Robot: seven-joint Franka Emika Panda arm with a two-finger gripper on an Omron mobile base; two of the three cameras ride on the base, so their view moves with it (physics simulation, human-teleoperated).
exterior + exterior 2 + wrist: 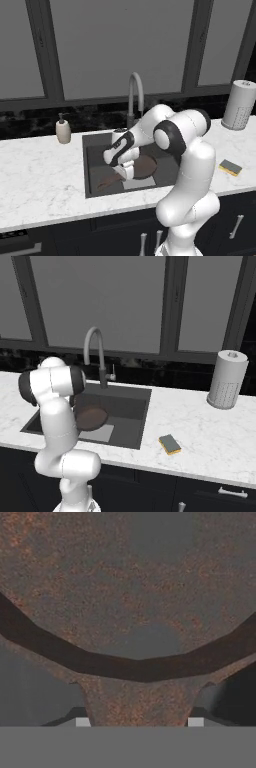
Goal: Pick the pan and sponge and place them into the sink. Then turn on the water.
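Observation:
The dark reddish-brown pan [146, 167] is down inside the dark grey sink [90, 145], over the light drain plate. My gripper [125, 173] reaches into the basin and is shut on the pan's handle [107, 183] close to the bowl. In the hand view the pan [130, 587] spreads across the top and its handle [139, 704] fills the gap between my fingertips [83, 722]. From the right, the pan [92, 417] shows beside my arm in the sink [137, 401]. The yellow and grey-green sponge [230, 167] [170, 444] lies on the counter right of the sink. No water shows at the faucet [135, 95] [95, 351].
A soap dispenser [63, 130] stands on the marble counter left of the sink. A paper towel roll [239, 105] [227, 379] stands at the back right. Dark windows run behind the counter, and cabinet fronts lie below its front edge.

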